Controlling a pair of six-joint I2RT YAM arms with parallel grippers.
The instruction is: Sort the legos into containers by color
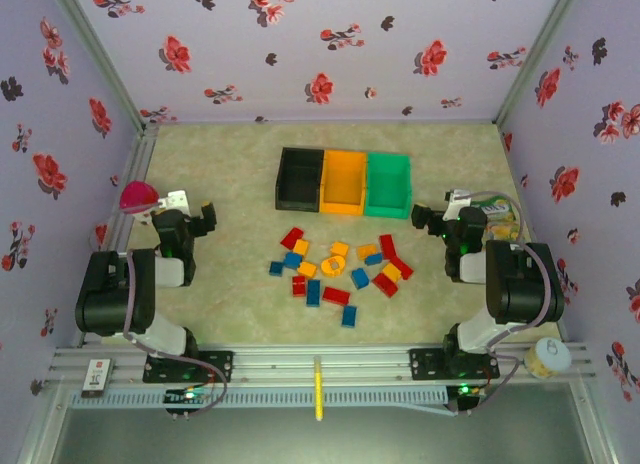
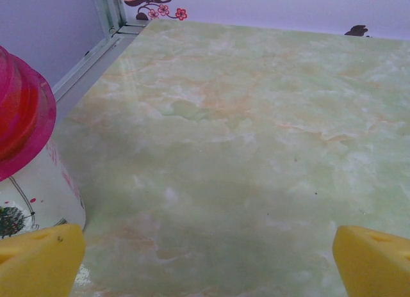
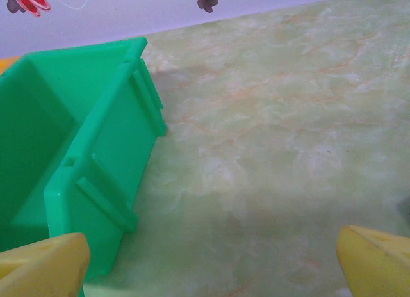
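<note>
Legos (image 1: 334,265) loose near three containers (image 1: 344,184)

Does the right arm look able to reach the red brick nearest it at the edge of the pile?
Probably yes. The right gripper is open and empty, right of the pile, with bare table between it and that red brick. The green bin stands farther back, off that line.

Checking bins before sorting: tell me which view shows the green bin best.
Top external: the whole green bin shows from above, rightmost in the row, inside visible. The right wrist view catches much of it, side wall and part of the inside, cropped at the edge.
</note>
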